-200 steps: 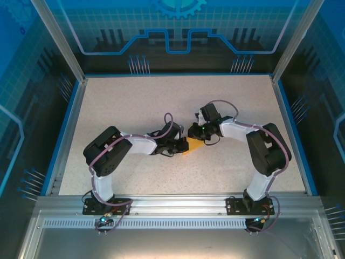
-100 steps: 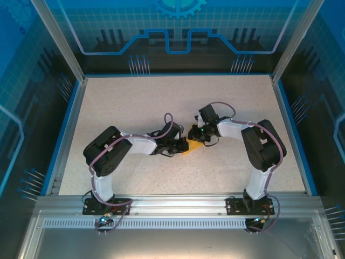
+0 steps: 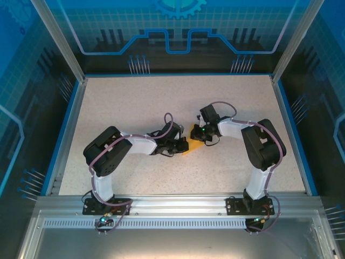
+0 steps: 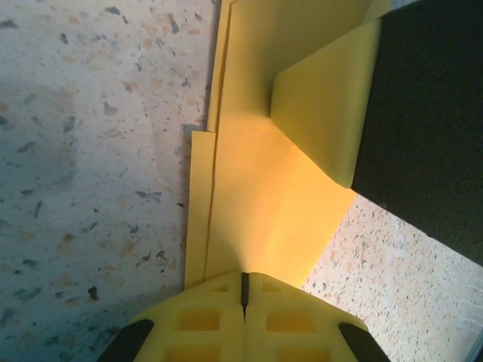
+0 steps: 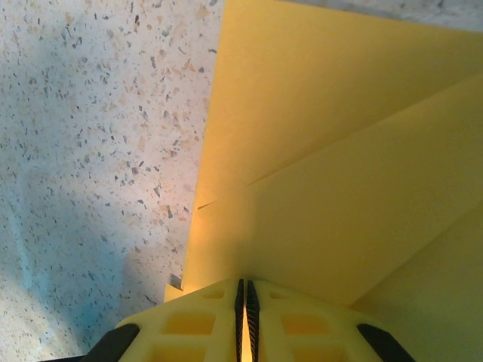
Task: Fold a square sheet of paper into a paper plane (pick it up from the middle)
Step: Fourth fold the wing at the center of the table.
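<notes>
Looking down on a pale speckled desk (image 3: 161, 102), boxed in by a blue rim (image 3: 68, 127), with clear panels printed with blue lines (image 3: 178, 38) behind and a silver aluminium rail (image 3: 178, 204) along the near edge.

Right at mid-desk, between the two wrists: a thin orange-yellow sheet of paper (image 3: 193, 147), partly folded, mostly covered from above by the black wrists, just a small wedge peeking out.

From the left wrist camera, a closer look at the paper (image 4: 256, 219): stacked layers with stepped edges down the left side, the right gripper's yellow finger over the paper, and a black bulk (image 4: 430, 113) at the upper right, adjoining that finger's edge. That bulk belongs to the right gripper.

From the right wrist camera, more paper (image 5: 339, 151) with a slanted crease across it, bare desk to the left.

Now the arms.

Left arm (image 3: 105, 151): bolted at the near rail, elbow swung out left, white forearm reaching right toward the centre, purple cable (image 3: 168, 120) looping over it. Left jaws pressed together, yellow pads (image 4: 204, 324) meeting in a thin line, pinching the paper's edge.

Right arm (image 3: 264, 148): elbow bulging out right, forearm angling left to the same spot. Right jaws clamped on the paper, pads (image 5: 189, 324) with only a sliver between them.
</notes>
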Motion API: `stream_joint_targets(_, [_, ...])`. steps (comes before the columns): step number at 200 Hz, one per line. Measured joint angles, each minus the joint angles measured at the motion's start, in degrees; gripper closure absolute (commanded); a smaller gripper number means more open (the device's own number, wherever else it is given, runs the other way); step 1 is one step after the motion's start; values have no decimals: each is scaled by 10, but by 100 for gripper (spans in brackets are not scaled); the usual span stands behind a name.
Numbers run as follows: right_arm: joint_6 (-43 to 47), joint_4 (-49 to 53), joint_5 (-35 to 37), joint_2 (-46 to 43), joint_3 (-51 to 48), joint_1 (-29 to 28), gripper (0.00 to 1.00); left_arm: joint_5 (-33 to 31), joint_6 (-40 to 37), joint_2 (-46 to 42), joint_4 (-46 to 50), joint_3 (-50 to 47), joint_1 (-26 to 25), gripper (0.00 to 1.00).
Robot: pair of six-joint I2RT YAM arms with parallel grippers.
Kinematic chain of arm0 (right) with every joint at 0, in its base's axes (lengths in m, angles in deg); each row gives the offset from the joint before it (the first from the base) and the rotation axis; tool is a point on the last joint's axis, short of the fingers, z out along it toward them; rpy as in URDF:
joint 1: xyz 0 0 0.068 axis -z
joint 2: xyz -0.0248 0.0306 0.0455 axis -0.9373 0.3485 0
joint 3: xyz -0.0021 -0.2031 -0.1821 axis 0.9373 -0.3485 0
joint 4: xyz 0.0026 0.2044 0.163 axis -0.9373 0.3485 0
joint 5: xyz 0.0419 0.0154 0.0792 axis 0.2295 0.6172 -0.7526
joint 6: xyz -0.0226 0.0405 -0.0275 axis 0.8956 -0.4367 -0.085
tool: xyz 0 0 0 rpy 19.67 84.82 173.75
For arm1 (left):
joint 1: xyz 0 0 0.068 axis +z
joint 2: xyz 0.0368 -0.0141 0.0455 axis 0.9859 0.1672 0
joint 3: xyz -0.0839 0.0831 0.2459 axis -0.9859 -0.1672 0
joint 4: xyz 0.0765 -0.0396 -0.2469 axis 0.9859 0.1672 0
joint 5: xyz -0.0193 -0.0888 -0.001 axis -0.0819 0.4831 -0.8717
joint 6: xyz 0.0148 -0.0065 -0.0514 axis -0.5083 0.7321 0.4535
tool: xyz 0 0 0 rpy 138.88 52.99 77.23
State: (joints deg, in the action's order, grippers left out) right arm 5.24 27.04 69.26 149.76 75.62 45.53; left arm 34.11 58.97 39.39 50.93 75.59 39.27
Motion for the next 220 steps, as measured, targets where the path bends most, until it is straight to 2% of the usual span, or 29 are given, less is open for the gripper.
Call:
stream_joint_targets(53, [-15, -9, -17, 3, -6, 9, 87, 0, 0, -6, 5, 0, 0, 91])
stream_joint_targets(114, [-24, -20, -39, 7, -11, 20, 87, 4, 15, -82, -12, -23, 1, 84])
stream_joint_targets(152, [-26, -20, -41, 8, -11, 20, 87, 20, 34, -75, -28, -26, -1, 80])
stream_joint_targets(220, [-30, -20, -43, 12, -7, 21, 87, 15, 35, -44, 6, -24, -11, 80])
